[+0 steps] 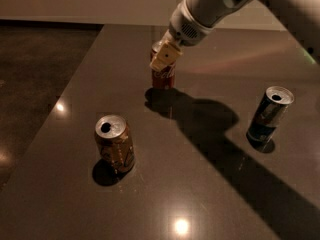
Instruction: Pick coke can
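Observation:
The coke can (164, 78), red with white lettering, stands upright at the far middle of the dark table (75, 99). My gripper (164, 55) comes down from the upper right and is shut on the can's upper part. A cream-coloured finger (165, 58) lies across the can's front and hides part of its silver top. The can seems to hang slightly above the table, with its shadow just below it.
An orange-brown can (115, 145) stands upright at the near left. A slimmer blue-and-silver can (270, 116) stands upright at the right. My arm's shadow runs across the table from the middle to the lower right. The table's left edge drops to the floor.

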You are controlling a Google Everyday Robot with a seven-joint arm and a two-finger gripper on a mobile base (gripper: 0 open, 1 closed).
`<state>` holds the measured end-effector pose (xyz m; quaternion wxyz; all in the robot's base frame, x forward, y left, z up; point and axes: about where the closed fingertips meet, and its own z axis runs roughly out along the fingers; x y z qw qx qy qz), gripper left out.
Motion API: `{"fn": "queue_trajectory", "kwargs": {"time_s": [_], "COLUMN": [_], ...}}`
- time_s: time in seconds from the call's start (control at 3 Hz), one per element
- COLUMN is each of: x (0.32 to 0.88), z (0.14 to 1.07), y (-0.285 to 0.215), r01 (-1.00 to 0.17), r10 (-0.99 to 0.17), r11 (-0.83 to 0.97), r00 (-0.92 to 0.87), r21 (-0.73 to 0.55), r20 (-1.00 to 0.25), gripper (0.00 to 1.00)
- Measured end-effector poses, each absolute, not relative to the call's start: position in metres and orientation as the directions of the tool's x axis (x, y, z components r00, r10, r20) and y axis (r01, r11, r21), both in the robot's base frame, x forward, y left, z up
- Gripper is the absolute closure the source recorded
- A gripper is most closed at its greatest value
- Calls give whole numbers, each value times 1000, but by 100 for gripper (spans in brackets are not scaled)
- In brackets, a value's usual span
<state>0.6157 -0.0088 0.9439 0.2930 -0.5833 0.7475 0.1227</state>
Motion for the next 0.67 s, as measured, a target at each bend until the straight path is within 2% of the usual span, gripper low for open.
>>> {"fn": "queue_trajectory", "kwargs": {"time_s": [0.33,0.67], "x": [579,546], "z": [978,1003], "y": [-8,-5], "r01": [-956,-965], "r10": [-792,-791], "r11": [228,158], "r00": [-71,5], "r21": [-186,-211], "r20": [-607,-612], "gripper": [100,100]}}
